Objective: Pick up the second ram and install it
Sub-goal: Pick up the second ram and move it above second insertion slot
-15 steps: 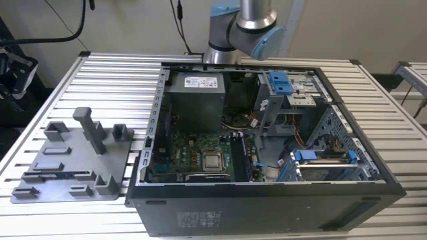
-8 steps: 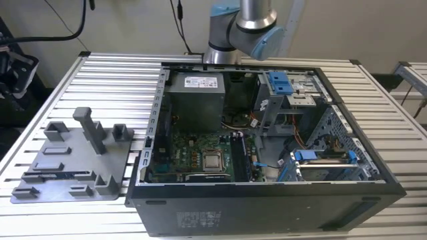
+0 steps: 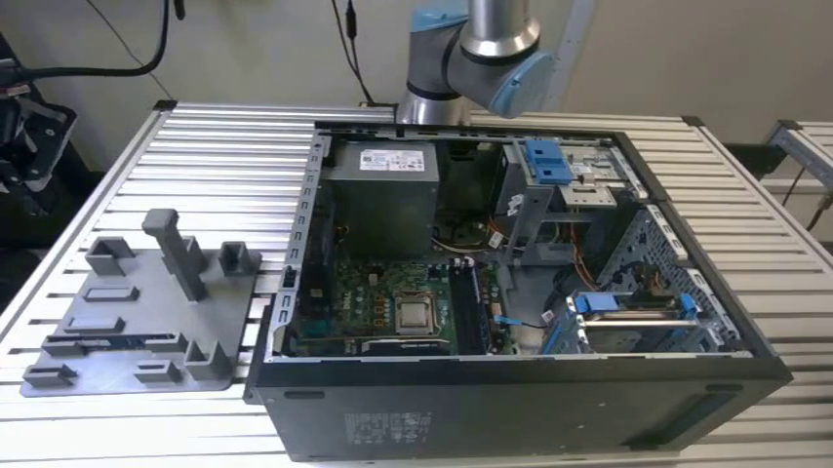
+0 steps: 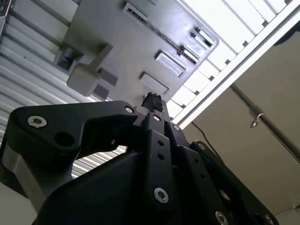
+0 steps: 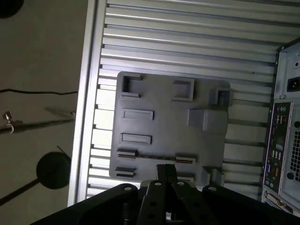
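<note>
The tool (image 5: 167,168) was seen in both wrist views with its two fingers (image 5: 162,171) drawn together and nothing gripped between them. It was held high above the grey tray (image 5: 168,126), pointed down at it and touching nothing. The second ram (image 5: 154,158) was found on the tray, standing on its edge between two small clips, just beside the tool's tip in the first wrist view. In the exterior view it could be made out as a thin strip with a bluish patch (image 3: 115,340), low on the tray. The tray's raised blocks and one tall post (image 3: 178,253) were left standing around it. The tray was laid flat on a ribbed metal worktop (image 3: 209,146), at the exterior view's left. An opened computer case (image 3: 521,400) was set on its side beside the tray, with its board and blue drive brackets exposed. The arm (image 3: 475,49) was raised behind the case, its joints bent high against a pale wall. Dark cables (image 3: 131,63) were hung there.
</note>
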Motion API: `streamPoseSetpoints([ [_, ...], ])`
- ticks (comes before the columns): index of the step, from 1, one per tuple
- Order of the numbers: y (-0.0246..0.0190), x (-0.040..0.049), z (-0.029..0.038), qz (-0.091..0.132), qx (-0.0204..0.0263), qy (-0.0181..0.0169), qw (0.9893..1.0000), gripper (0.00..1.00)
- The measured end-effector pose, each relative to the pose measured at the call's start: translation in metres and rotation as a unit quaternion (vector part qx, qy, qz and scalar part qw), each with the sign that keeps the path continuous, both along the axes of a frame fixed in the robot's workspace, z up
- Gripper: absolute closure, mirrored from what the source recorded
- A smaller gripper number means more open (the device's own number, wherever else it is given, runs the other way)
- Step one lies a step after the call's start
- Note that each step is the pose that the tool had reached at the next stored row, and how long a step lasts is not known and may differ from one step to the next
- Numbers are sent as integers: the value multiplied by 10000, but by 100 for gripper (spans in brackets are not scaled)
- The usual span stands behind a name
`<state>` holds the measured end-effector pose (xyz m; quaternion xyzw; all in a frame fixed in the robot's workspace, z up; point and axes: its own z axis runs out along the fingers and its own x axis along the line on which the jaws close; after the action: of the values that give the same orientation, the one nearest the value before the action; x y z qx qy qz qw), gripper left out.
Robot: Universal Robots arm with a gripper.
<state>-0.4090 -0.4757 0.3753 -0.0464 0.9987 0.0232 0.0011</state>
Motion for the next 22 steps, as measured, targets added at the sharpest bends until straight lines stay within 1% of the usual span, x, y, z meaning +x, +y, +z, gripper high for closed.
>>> streamPoseSetpoints([
  [2,-1,0,-1,74,0,-1,10000,89],
  [5,-1,-1,-2,305,1,-2,9995,89],
  [8,-1,0,-1,511,0,-1,9987,89],
  [10,-1,0,-1,684,0,-1,9977,89],
  [11,0,0,-1,859,0,-1,9963,89],
  [14,1,0,0,1058,0,-1,9944,89],
  [16,2,0,-2,1225,0,-2,9925,89],
  [18,2,-1,0,1403,0,-1,9901,89],
  [22,2,-1,-1,1754,0,-1,9845,89],
])
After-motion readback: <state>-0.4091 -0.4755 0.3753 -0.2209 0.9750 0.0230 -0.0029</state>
